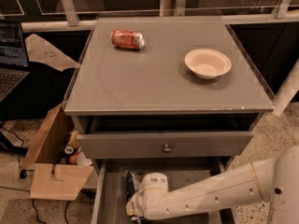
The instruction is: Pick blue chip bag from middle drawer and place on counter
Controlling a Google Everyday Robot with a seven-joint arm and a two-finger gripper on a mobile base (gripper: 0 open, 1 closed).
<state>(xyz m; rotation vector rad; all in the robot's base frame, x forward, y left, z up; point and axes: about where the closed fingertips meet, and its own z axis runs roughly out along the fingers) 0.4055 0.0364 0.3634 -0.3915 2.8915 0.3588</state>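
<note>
Down in the open middle drawer (110, 200), the blue chip bag (132, 183) lies toward the back left, standing partly on edge, its dark foil and white patches showing just beside the robot's white wrist housing. The arm reaches in from the lower right, crossing the drawer floor, and the pincer (132, 212) sits low at the drawer's left side, around the bag's middle. Whether the pincer is spread, narrowed or gripping anything cannot be told from this angle, nor whether it touches the bag.

Above, a drawer front with a small round knob (167, 148) stands slightly pulled out under the table (149, 85). On the table, an orange-red soda can (127, 38) lies on its side near the back left, and a pale bowl (207, 63) rests upright toward the right, well apart from the can. A cardboard box (52, 171) with open flaps sits on the floor to the left of the cabinet, and a laptop (10, 55) shows at the far left edge.
</note>
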